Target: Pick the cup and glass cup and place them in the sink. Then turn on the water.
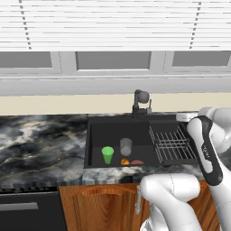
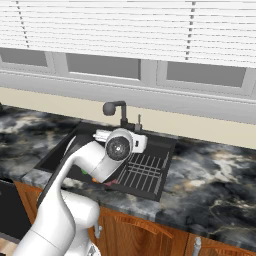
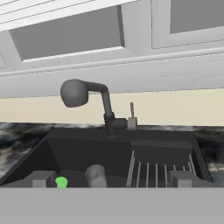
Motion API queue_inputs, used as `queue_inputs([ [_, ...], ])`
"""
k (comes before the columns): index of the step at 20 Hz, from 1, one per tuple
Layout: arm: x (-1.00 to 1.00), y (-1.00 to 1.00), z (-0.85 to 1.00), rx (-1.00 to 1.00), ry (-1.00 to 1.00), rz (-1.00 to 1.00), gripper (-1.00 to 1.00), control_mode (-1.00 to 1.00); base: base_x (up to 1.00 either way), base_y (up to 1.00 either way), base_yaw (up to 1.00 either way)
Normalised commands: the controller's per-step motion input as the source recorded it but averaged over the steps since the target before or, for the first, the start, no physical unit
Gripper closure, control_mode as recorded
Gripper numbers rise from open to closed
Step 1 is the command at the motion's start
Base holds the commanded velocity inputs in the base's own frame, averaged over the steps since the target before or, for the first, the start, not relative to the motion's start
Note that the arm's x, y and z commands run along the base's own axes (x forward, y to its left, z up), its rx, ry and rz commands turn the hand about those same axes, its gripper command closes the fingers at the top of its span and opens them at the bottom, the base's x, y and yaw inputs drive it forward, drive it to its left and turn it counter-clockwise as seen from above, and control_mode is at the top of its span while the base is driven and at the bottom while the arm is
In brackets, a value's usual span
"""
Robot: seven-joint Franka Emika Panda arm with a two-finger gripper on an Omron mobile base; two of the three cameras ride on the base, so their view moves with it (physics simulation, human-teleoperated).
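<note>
- Hanging over the sink's near edge, the hand (image 3: pixel 111 178) stood spread wide with nothing between its two dark fingertips (image 3: pixel 40 178), both of which rose at the bottom of the hand view.
- Below and just beyond the left fingertip, the cup (image 1: pixel 107 154) stood upright on the floor of the sink (image 1: pixel 94 135), toward its front left.
- Just to the right of the cup and a little farther back, the glass cup (image 1: pixel 126 146) also stood upright in the basin, near the green one but apart from it.
- In front of the glass cup, by the basin's near wall, lay an orange item (image 1: pixel 125 161) and a reddish item (image 1: pixel 137 162); they were too small to say what they were, perhaps bits of food.
- Filling the right side of the basin, a wire dish rack (image 1: pixel 170 143) sat beside the two cups.
- Behind the basin, the dark faucet (image 3: pixel 98 101) rose from the back edge, its round head (image 3: pixel 73 92) reaching left over the sink, a small lever (image 3: pixel 131 117) standing just to its right.
- Around the sink ran the marbled dark table (image 1: pixel 40 140), with a pale wall strip (image 1: pixel 67 104) behind it.
- Farthest back, the grey window frames (image 1: pixel 113 61) and white blinds (image 1: pixel 113 22) topped the scene.
</note>
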Motion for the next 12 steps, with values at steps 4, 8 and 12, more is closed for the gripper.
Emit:
queue_inputs([
  [4,0.10,0.11,0.00,-0.02,-0.10,0.17,-1.00,-1.00,0.00,0.00,0.00],
  [8,0.20,0.07,0.00,-0.02,-0.03,0.12,-1.00,-1.00,0.00,0.00,0.00],
  [12,0.37,0.00,0.00,0.00,0.00,0.00,-1.00,-1.00,0.00,0.00,0.00],
])
